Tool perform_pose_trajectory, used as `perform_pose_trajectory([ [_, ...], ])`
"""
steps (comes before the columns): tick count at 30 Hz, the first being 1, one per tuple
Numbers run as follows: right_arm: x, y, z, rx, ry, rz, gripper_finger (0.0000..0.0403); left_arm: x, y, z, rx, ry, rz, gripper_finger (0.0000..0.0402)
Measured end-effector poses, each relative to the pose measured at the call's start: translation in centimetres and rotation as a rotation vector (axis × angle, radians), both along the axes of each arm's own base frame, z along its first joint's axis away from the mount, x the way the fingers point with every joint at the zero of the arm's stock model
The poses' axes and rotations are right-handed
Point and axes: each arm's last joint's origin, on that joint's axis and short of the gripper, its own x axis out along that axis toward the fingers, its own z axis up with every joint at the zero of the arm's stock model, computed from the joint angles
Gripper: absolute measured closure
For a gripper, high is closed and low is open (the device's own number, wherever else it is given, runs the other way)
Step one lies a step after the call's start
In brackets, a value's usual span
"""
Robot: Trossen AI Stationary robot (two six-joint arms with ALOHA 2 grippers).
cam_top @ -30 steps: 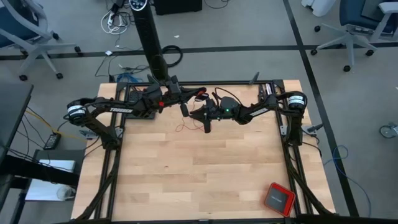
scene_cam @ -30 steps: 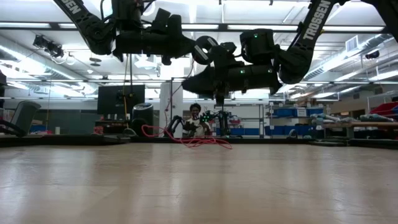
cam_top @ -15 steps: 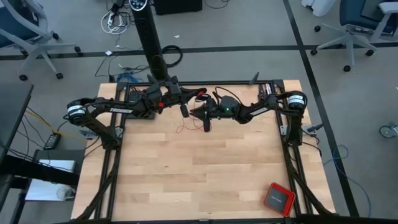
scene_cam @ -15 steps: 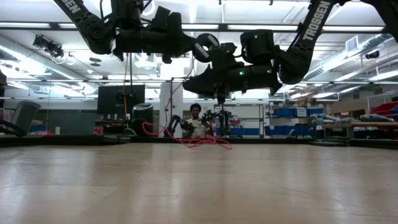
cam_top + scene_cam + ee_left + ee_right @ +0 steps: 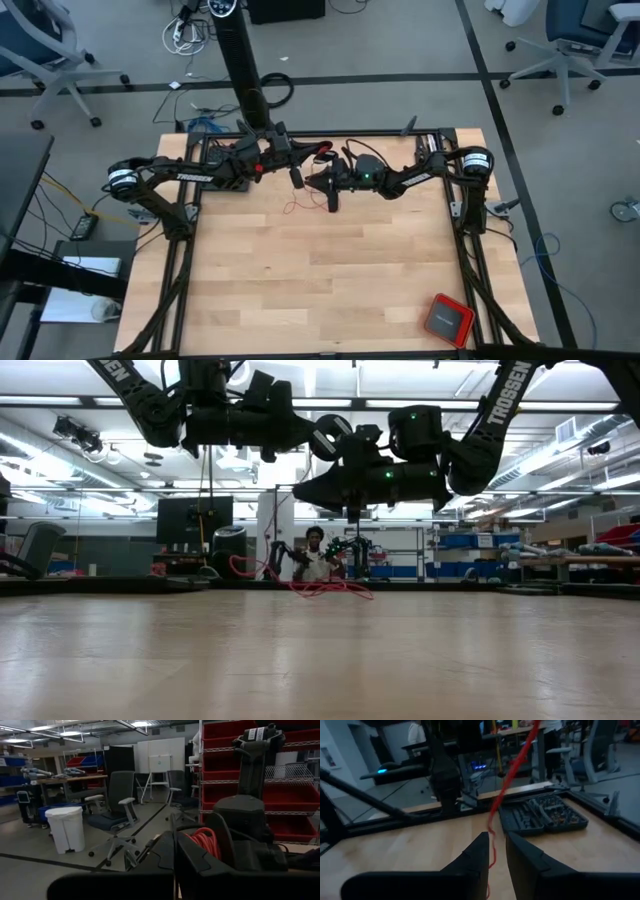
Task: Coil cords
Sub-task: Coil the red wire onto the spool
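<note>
Between the right gripper's [image 5: 496,851] narrowly parted fingers, a very thin red cord [image 5: 512,767] hangs, apparently so it can be pinched and guided. Just beside it, the left gripper [image 5: 175,851] is held shut, red cord coiled just ahead. Below, loose loops rest on the pale wooden surface [image 5: 320,270].

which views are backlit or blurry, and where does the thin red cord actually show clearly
Low view: ceiling lights behind both arms leave them as dark silhouettes; the thin red cord reads clearly on the far table edge. Right wrist view: soft overall, the cord a blurred streak above the right tool. Left wrist view: foreground dark, room behind sharp. High view: evenly lit, cord barely visible.
</note>
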Motion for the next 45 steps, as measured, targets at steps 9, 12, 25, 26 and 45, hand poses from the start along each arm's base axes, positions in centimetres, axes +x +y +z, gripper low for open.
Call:
perform_pose_trajectory([
  [9,0.0,0.1,0.1,-0.003,-0.008,0.019,0.034,0.0,0.0,-0.1,0.008,0.008,0.002,0.0396],
  [12,0.0,0.1,0.2,-0.007,-0.019,0.018,0.034,0.0,0.0,-0.1,0.008,0.009,0.002,0.0396],
  [25,0.0,0.0,0.2,-0.024,-0.022,0.0,0.0397,0.0,0.0,-0.1,0.01,0.013,0.002,0.0396],
  [26,0.0,0.0,0.2,-0.021,-0.022,0.0,0.0398,0.0,0.0,-0.1,0.009,0.017,0.002,0.0396],
  [45,-6.9,-3.1,3.2,-0.057,0.36,-0.379,0.0403,-1.7,1.6,-0.4,-0.029,0.192,0.052,0.0396],
])
